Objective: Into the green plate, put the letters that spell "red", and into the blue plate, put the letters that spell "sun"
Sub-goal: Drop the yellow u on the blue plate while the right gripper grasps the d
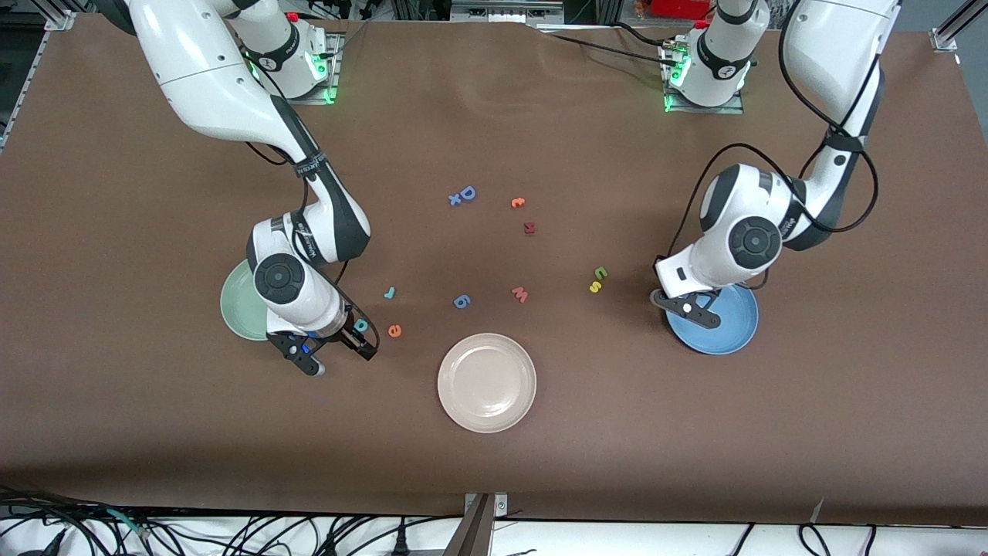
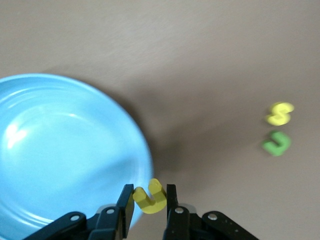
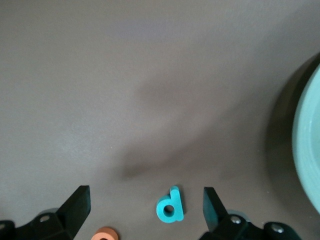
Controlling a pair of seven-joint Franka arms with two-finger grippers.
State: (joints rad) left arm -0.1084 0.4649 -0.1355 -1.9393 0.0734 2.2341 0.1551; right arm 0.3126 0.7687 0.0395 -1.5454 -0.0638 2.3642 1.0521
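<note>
Brown cloth covers the table in the front view. On it a cream plate lies nearest the front camera, with the green plate toward the right arm's end and the blue plate toward the left arm's end. The right gripper hangs low just beside the green plate, jaws spread wide, with the teal "d" between its fingers on the cloth. An orange "e" lies just beside it, and the small teal "r" sits farther from the front camera. The left gripper is over the blue plate's edge. A yellow "s" and a green arch letter lie close together near that plate (a pink "w" lies apart from them).

From the left wrist, the narrow jaws pinch a yellow arch letter over the rim of the blue plate; the "s" and green arch lie on the cloth.

From the right wrist, the "d" rests on the cloth between the wide fingers, untouched, with the "e" near one finger and the green plate's rim at the side.
</note>
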